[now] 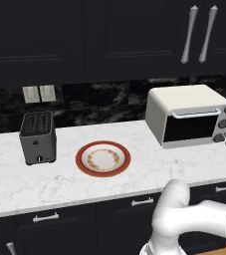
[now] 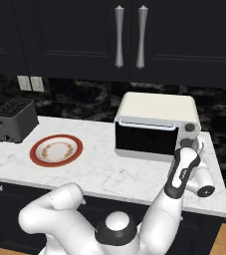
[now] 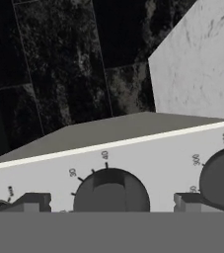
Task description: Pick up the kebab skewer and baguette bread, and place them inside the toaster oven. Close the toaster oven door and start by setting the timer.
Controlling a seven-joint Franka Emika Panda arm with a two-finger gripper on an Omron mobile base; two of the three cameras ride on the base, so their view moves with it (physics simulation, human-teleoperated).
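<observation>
From the left base view, the toaster oven (image 1: pixel 189 117) sits at two o'clock on the bench (image 1: pixel 134 172), its door (image 1: pixel 191 127) shut; the plate (image 1: pixel 103 159) lies bare at centre.

From the right base view, I hold the gripper (image 2: pixel 196 145) at the oven's right end, at four o'clock.

From the hand view, its fingers (image 3: pixel 32 202) stand released, straddling a knob (image 3: pixel 111 192) at six o'clock. I judge I should centre squarely before clenching, then twist gently.
</observation>
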